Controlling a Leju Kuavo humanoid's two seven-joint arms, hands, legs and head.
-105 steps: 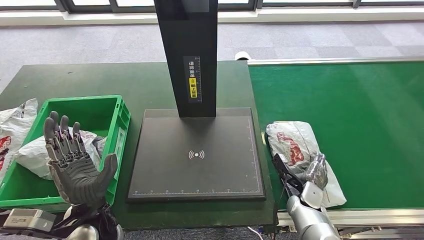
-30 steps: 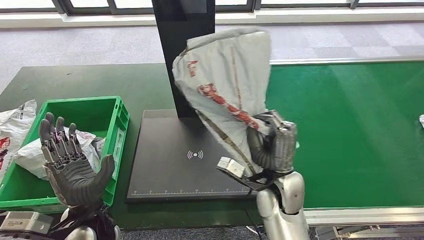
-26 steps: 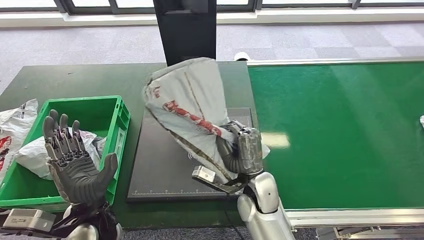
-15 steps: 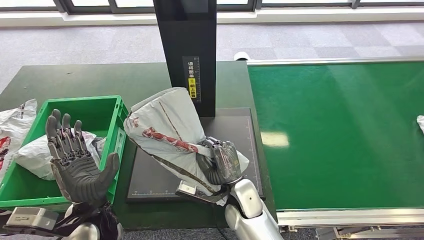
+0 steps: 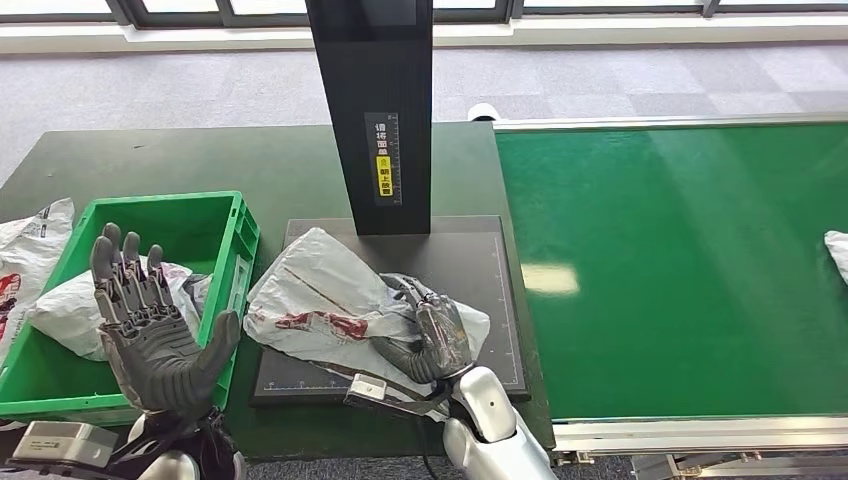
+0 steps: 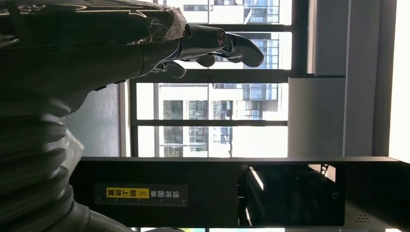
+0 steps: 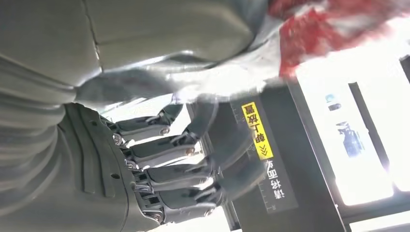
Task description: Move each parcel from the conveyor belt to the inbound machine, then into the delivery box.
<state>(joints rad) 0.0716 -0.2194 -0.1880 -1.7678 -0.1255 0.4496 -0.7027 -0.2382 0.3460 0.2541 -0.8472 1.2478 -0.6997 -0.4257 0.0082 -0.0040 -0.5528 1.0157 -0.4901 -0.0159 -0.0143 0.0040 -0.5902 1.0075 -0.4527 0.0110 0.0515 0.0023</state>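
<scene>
parcel point(image 5: 330, 305) flat on scanner point(image 5: 480, 270), long axis leftward | right robot hand point(image 5: 425, 335) grips its right end | left robot hand point(image 5: 150, 320) spread, empty, beside box point(image 5: 240, 225)

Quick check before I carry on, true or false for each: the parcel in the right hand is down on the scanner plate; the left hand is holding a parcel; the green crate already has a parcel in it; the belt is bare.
1. The right hand has the white parcel lying on the black scanner plate. True.
2. The left hand holds a parcel. False: it is raised, palm up, with fingers spread and nothing in it.
3. The green crate holds a white parcel. True.
4. The conveyor belt is bare. False: another parcel shows at its far right edge.
</scene>
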